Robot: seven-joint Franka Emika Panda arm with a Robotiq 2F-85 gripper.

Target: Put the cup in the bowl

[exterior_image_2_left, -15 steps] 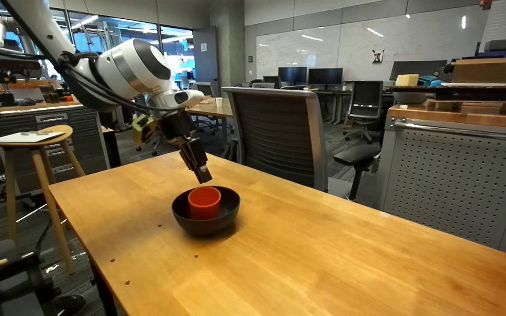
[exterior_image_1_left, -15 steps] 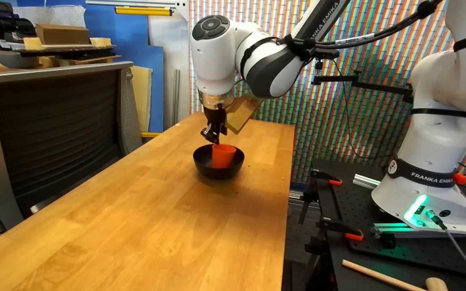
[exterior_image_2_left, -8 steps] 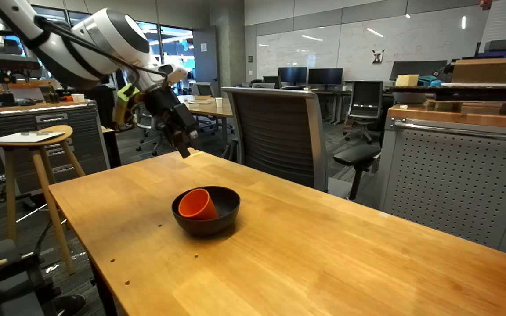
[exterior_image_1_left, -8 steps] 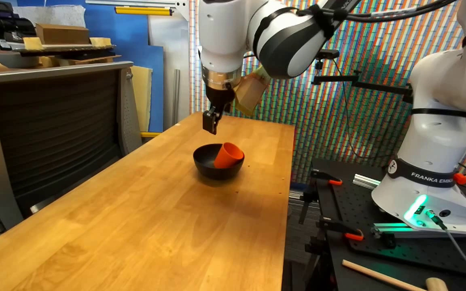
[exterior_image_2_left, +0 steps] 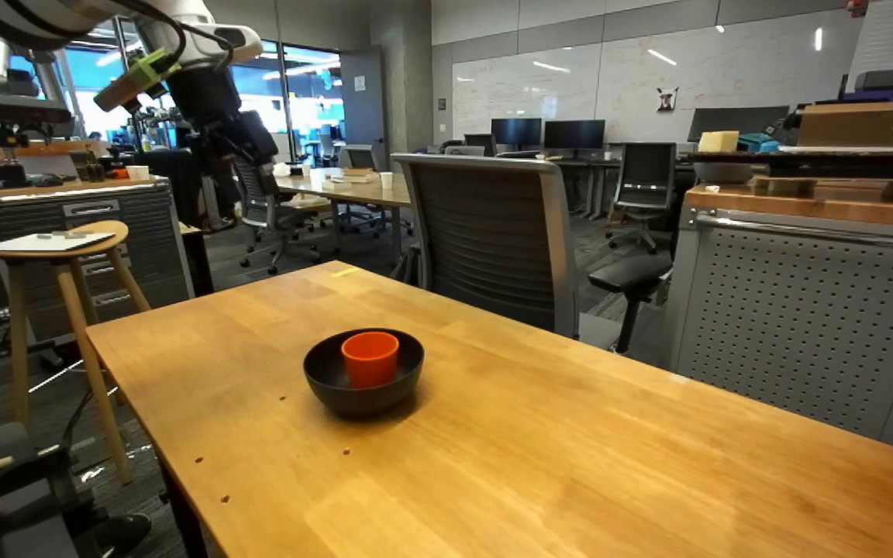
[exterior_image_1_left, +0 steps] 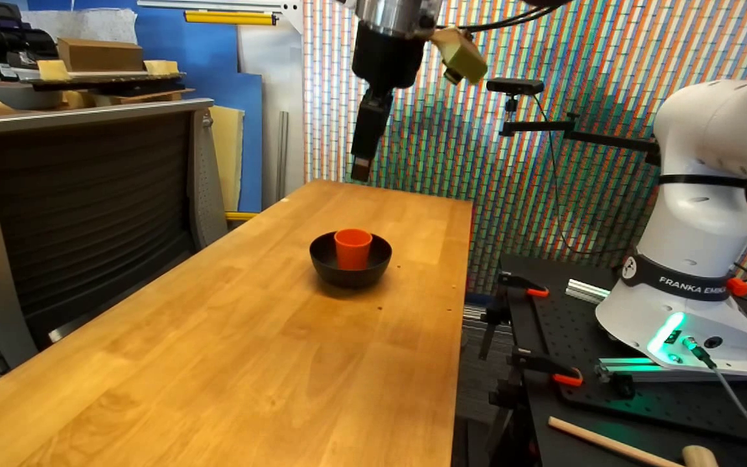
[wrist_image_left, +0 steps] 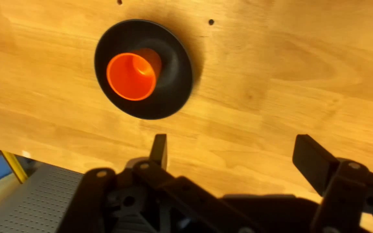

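Note:
The small orange-red cup stands upright inside the round black bowl, which rests on the wooden table. An exterior view also shows the cup within the rim of the bowl. Seen from the wrist, the cup sits toward one side of the bowl, its mouth facing up. My gripper is spread wide, and only table surface shows between its fingers. In an exterior view the gripper hangs well above the bowl, apart from the cup.
The wooden table runs under the bowl. A dark office chair stands close against its long edge. A black mounting table with clamps is beside it, carrying the robot base. A wooden stool stands off one end.
My gripper has risen away from the cup and opened wide. The cup tipped against the bowl's side half a second ago and now stands upright again. The bowl has stayed put.

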